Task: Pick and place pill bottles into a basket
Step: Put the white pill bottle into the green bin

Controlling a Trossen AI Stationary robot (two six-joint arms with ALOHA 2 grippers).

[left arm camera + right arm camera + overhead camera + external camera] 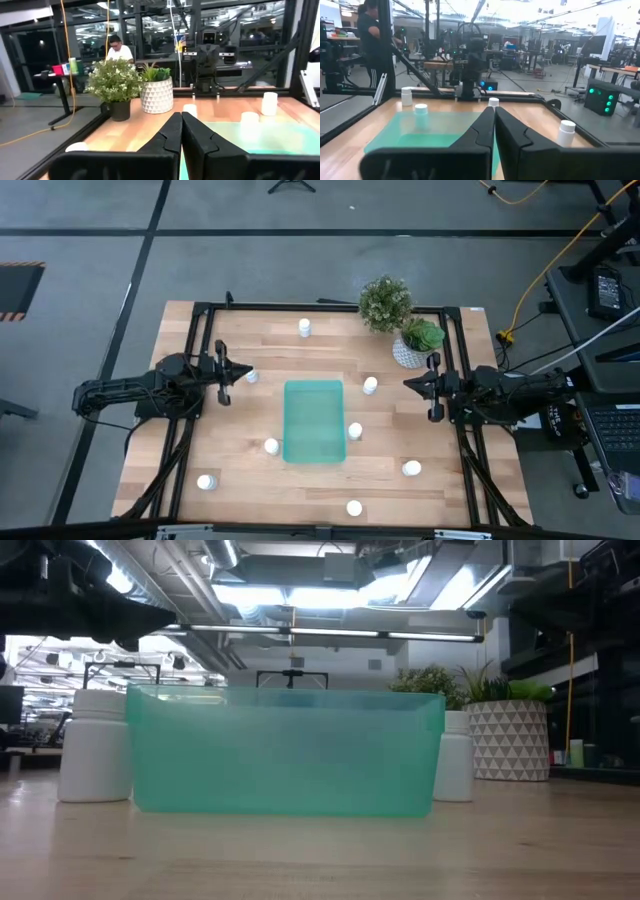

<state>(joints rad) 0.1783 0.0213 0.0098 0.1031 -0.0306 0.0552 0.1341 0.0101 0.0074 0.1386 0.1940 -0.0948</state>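
Above table (240,480) edges, both hands (left (246,371), right (408,383)) hang closed, empty.

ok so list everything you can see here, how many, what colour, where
pill bottles: eight, white, upright, scattered over the table around the basket, none inside it
basket: one, translucent teal-green, mid-table, nothing in it
bushy plant: one, green in a dark pot, far edge towards the right
patterned pot: one, white with a leafy green plant, beside the bushy plant
table: one, light wood with a black frame
people: two, one in a white top at a desk beyond the table, one in dark clothes beyond the table
left gripper: dark, fingers shut, holding nothing, left of the basket
right gripper: dark, fingers shut, holding nothing, right of the basket
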